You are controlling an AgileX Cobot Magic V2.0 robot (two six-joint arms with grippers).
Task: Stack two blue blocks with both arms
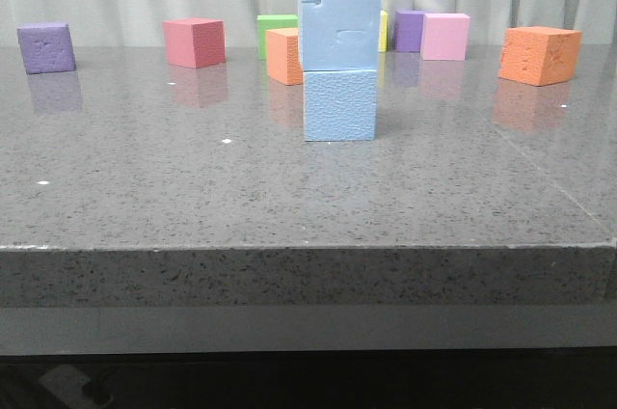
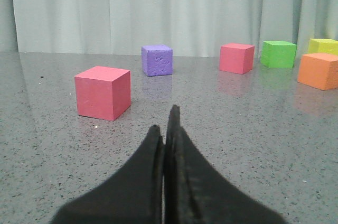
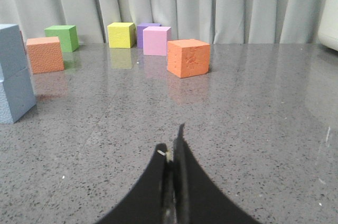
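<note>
Two light blue blocks stand stacked mid-table in the front view: the upper blue block [image 1: 338, 29] rests on the lower blue block [image 1: 339, 105], slightly offset. The right wrist view catches the same stack at its edge, upper block [image 3: 10, 49] over lower block [image 3: 16, 97]. Neither arm appears in the front view. My left gripper [image 2: 167, 123] is shut with nothing between its dark fingers, low over bare table. My right gripper [image 3: 173, 142] is also shut and empty, well away from the stack.
Coloured cubes ring the table's far side: purple cube [image 1: 46, 47], red cube [image 1: 195, 41], green cube [image 1: 277, 31], orange cube [image 1: 283, 55] behind the stack, pink cube [image 1: 445, 37], large orange cube [image 1: 540, 55]. A red cube [image 2: 102, 92] lies ahead of the left gripper.
</note>
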